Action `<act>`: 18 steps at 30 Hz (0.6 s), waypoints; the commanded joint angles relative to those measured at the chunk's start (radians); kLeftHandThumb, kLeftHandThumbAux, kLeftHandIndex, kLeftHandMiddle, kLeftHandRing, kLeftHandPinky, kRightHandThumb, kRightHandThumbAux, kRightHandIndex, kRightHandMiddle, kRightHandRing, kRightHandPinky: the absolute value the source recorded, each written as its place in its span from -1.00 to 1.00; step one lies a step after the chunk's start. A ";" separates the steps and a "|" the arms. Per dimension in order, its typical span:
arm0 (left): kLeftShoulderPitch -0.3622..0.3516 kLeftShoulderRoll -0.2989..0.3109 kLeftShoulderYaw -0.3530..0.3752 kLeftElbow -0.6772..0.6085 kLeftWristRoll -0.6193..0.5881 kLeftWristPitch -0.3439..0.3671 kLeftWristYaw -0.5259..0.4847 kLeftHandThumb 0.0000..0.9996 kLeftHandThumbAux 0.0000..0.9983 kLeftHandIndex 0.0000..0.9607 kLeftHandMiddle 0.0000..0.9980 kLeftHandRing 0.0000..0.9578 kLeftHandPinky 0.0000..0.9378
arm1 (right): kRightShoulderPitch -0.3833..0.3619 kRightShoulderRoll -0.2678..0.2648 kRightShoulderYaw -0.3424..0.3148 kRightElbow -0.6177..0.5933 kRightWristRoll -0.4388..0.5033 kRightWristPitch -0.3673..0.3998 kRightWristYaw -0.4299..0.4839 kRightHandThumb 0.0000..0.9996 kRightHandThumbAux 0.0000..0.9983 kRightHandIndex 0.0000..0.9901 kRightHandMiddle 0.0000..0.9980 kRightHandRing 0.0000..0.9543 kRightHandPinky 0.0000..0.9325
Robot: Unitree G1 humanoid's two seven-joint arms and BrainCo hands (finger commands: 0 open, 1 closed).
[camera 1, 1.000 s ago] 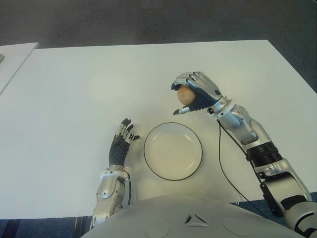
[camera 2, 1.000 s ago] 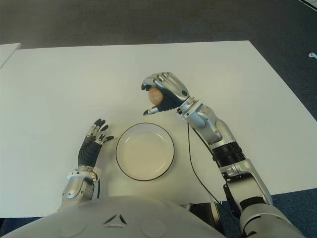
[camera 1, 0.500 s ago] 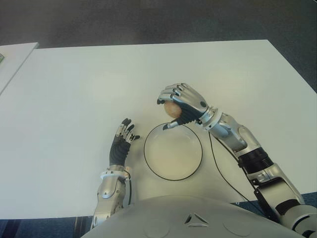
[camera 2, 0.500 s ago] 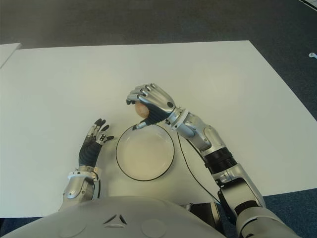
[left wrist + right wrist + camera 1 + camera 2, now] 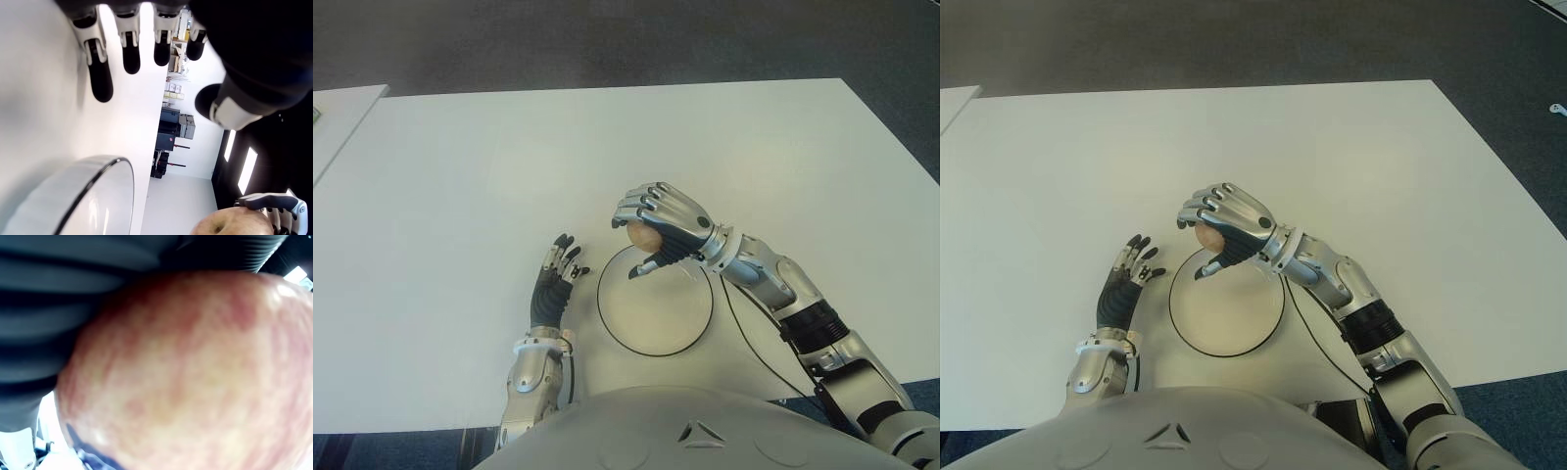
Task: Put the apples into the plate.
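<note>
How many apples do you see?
1. The apple is held in the right hand, over the far rim of the plate. No other apple shows on the table.

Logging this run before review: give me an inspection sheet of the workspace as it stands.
Surface: white table, bare around the plate.
Job's things: round white black-rimmed plate; reddish-yellow apple held over its far rim.
Clutter: nothing seen.
Robot hands: right robot hand shut on the apple; left robot hand open, left of the plate.
Cables: thin black cable along the right arm.
Surroundings: dark carpet floor; second white table edge.
</note>
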 commanded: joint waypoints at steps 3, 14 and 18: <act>0.026 -0.001 -0.017 0.004 0.000 0.051 0.000 -0.52 0.16 -0.96 -0.79 -0.67 -0.54 | 0.012 -0.010 0.016 -0.021 -0.048 -0.005 0.006 0.71 0.35 -0.19 0.05 0.75 0.77; 0.037 -0.004 -0.032 -0.020 0.018 0.069 0.019 -0.51 0.22 -0.96 -0.85 -0.77 -0.72 | 0.052 -0.056 0.037 -0.055 -0.103 -0.011 0.037 0.70 0.35 -0.19 0.05 0.72 0.78; 0.040 -0.003 -0.035 -0.024 0.024 0.069 0.022 -0.52 0.23 -0.96 -0.89 -0.82 -0.74 | 0.072 -0.075 0.042 -0.079 -0.118 -0.009 0.054 0.71 0.35 -0.18 0.06 0.71 0.79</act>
